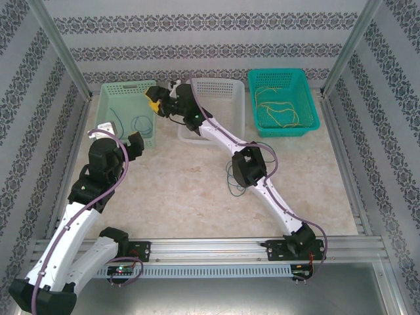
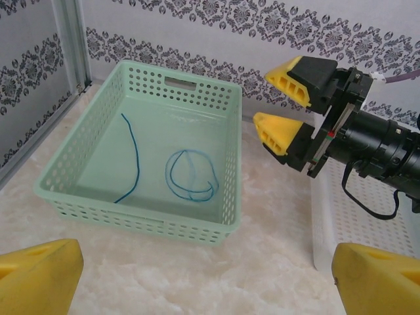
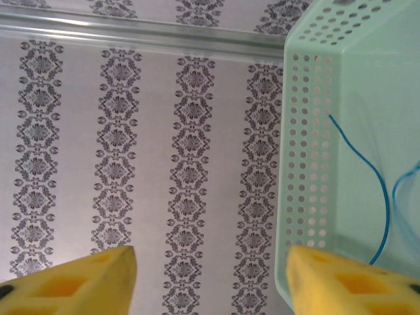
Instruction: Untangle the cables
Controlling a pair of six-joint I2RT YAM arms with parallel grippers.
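Two thin blue cables lie in the pale green basket [image 2: 233, 151]: one nearly straight [image 2: 134, 161], one coiled [image 2: 190, 176]. Yellow cables [image 1: 279, 108] lie in the teal basket [image 1: 312, 105]. Thin greenish cable loops [image 1: 230, 180] lie on the table under the right arm's elbow. My right gripper [image 2: 264, 98] hangs over the green basket's right rim, its yellow fingers [image 3: 348, 282] apart with nothing between them. One blue cable [image 3: 380, 197] lies just below it in the basket. My left gripper [image 1: 134, 144] stands open in front of that basket, above bare table.
A white basket [image 1: 226, 88] stands between the green and teal ones at the back. Metal posts and patterned walls enclose the table. The right arm stretches diagonally across the middle of the table.
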